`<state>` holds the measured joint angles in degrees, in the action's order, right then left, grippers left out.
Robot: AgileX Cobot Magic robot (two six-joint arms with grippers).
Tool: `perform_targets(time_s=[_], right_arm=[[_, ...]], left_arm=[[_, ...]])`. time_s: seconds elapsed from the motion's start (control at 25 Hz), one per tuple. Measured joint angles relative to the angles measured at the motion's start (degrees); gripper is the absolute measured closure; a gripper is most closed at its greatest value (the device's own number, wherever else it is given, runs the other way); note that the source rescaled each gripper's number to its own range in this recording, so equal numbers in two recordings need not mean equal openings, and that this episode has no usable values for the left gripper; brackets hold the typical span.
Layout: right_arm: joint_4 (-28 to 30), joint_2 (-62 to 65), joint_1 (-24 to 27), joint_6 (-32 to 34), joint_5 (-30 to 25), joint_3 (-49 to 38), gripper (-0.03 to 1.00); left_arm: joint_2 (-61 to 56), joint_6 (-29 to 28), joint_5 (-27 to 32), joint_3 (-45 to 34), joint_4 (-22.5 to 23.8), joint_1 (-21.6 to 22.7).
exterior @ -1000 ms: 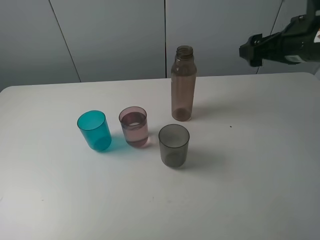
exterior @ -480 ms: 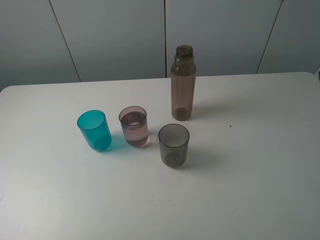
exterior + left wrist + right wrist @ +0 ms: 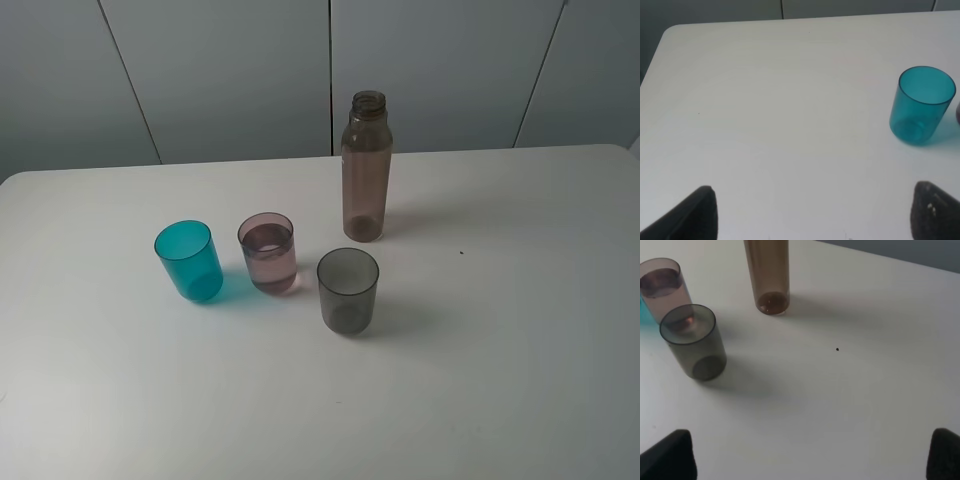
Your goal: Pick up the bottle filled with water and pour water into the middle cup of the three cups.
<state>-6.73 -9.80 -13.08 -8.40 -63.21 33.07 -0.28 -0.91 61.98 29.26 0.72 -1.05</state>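
Observation:
The smoky-brown bottle (image 3: 366,170) stands upright and uncapped at the back of the white table; its lower part shows in the right wrist view (image 3: 767,275). The pinkish-mauve middle cup (image 3: 268,253) holds some water and also shows in the right wrist view (image 3: 662,285). The teal-blue cup (image 3: 189,261) stands to its left and shows in the left wrist view (image 3: 921,105). The smoky grey cup (image 3: 348,291) stands front right of it (image 3: 692,342). My left gripper (image 3: 812,220) and right gripper (image 3: 807,460) are open, empty and away from the objects. Neither arm shows in the exterior view.
The white table (image 3: 500,350) has its back edge against grey wall panels (image 3: 220,70). A small dark speck (image 3: 461,252) lies to the right of the bottle. The table's left back corner (image 3: 670,31) shows in the left wrist view.
The right arm, seen at the upper right one second ago, has left the exterior view. The bottle and cups have not moved.

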Motion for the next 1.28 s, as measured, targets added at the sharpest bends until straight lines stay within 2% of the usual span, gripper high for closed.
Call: perform_targets(time_s=[0.28,0.52,0.76,1.08,1.16,1.28], right_arm=[[-0.11,9.18,0.0,0.0,0.36,-3.61,-0.03],[-0.11,9.58,0.0,0.48,0.36,-3.61,-0.03],[3.25,9.58,0.0,5.44,0.36,-3.61,-0.03],[3.68,9.58,0.0,6.13,0.36,-3.61,-0.03],[3.77,9.58,1.28,6.13,0.36,-3.61,-0.03],[4.02,9.58,6.26,6.23,0.36,-3.61,-0.03]], left_arm=[[0.0,0.0,0.0,0.0,0.0,0.0],[0.0,0.0,0.0,0.0,0.0,0.0],[0.0,-0.1,0.0,0.0,0.0,0.0],[0.0,-0.1,0.0,0.0,0.0,0.0],[0.0,-0.1,0.0,0.0,0.0,0.0],[0.0,-0.1,0.0,0.0,0.0,0.0]])
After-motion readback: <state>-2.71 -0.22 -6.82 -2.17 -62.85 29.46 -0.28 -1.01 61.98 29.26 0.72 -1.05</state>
